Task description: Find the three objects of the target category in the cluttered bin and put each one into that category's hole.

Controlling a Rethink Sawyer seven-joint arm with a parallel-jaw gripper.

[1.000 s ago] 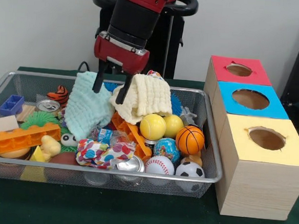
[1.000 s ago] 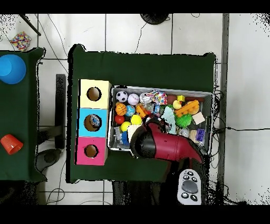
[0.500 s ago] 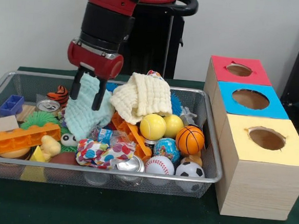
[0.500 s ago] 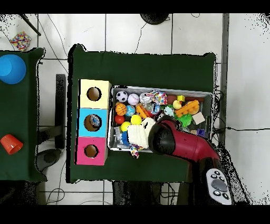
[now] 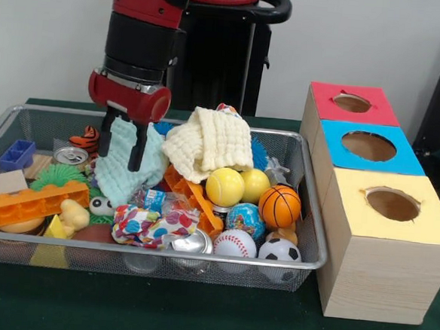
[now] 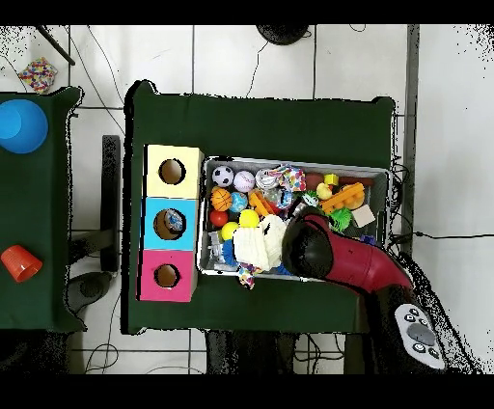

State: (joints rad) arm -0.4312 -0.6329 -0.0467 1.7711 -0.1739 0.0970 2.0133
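Note:
My gripper point(image 5: 117, 161) stands open over the left half of the wire bin point(image 5: 311, 217), its two black fingers straddling the top of a mint-green cloth point(image 5: 129, 175). A cream knitted cloth point(image 5: 210, 140) lies heaped to the right of it, on top of the balls. A cloth with coloured dots point(image 5: 144, 224) sits crumpled near the bin's front. In the overhead view the red arm point(image 6: 333, 259) covers the gripper and the mint cloth; the cream cloth point(image 6: 257, 245) shows beside it.
Beside the bin stand a red box point(image 5: 353, 104), a blue box point(image 5: 368, 147) and a yellow box point(image 5: 391, 205), each with a round hole on top. The bin also holds several balls point(image 5: 279, 205), an orange brick point(image 5: 36, 201), cans and small toys.
The gripper has swung from above the cream cloth leftward and down, and its fingers now sit around the mint cloth. The cloths have not moved.

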